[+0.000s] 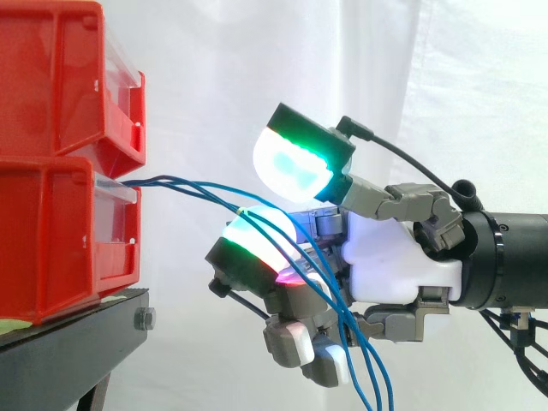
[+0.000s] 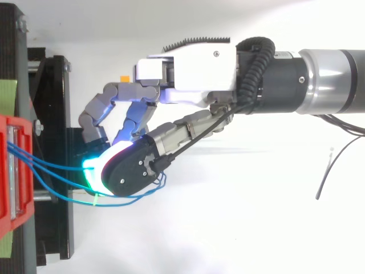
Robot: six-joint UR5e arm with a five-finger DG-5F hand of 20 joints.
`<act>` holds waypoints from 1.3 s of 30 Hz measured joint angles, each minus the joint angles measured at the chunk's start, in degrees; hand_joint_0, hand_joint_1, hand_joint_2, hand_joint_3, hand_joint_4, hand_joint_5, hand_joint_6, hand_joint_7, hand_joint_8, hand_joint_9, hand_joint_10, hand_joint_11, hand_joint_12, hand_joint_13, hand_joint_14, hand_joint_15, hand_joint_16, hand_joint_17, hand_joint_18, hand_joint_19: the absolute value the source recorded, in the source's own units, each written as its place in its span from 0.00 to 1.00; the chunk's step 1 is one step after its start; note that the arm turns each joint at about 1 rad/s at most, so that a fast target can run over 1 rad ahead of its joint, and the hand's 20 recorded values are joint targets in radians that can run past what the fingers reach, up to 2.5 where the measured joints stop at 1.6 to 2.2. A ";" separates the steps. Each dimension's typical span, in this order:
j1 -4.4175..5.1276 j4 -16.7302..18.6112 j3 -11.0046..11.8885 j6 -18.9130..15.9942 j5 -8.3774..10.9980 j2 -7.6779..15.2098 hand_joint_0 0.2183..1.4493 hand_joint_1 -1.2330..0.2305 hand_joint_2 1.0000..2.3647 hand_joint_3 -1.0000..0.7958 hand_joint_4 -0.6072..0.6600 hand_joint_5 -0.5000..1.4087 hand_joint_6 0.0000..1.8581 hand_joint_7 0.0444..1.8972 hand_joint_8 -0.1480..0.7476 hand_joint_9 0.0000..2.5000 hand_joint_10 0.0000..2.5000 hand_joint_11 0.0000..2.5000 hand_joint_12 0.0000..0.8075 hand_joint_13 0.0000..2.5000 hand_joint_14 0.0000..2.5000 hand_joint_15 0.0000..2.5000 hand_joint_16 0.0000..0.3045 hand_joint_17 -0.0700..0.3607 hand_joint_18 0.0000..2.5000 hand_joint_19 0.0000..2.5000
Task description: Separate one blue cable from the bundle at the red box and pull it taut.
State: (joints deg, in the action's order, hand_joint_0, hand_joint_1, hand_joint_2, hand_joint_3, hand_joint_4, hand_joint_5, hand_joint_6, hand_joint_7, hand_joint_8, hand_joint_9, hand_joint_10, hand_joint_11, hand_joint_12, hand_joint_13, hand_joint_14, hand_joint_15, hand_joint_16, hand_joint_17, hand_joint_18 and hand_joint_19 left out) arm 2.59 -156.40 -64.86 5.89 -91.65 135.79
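Observation:
Several thin blue cables [image 1: 184,187] leave the front of the lower red bin [image 1: 51,248] and run right to my hand [image 1: 394,265]. They pass between a raised green-glowing fingertip [image 1: 295,163] and a lower curled fingertip [image 1: 248,244] glowing green and magenta. They lie over that lower pad, then hang slack down past the palm [image 1: 368,377]. In the top view the cables [image 2: 51,166] fan out from the bin [image 2: 8,171]. One reaches the glowing pad [image 2: 94,168], and the others loop under the curled fingers of the hand [image 2: 194,63].
A second red bin [image 1: 51,77] sits stacked on the lower one. Both rest on a black stand [image 1: 68,342] at the left, before a white curtain. A loose thin dark wire [image 2: 328,171] lies at the right in the top view.

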 measured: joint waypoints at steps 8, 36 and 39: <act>0.04 0.03 0.00 0.00 0.14 0.00 0.30 0.35 0.01 0.48 0.55 0.17 0.48 0.58 0.53 0.42 0.00 0.47 0.46 0.39 0.01 0.32 0.15 0.40 0.38 0.36; 0.35 -2.45 0.00 1.50 0.05 -0.50 0.29 0.40 0.01 0.49 0.59 0.17 0.46 0.50 0.55 0.41 0.00 0.47 0.49 0.38 0.01 0.32 0.17 0.43 0.36 0.36; 0.33 -2.49 0.00 1.50 0.00 -0.51 0.30 0.36 0.01 0.49 0.58 0.17 0.47 0.50 0.54 0.40 0.00 0.46 0.49 0.38 0.01 0.32 0.16 0.42 0.35 0.36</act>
State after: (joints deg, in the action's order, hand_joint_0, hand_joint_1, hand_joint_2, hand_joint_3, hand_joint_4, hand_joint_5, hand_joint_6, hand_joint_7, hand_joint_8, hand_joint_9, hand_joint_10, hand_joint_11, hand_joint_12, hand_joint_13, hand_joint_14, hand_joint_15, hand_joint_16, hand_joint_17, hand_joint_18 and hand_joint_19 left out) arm 2.93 -158.89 -64.86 7.38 -91.65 135.28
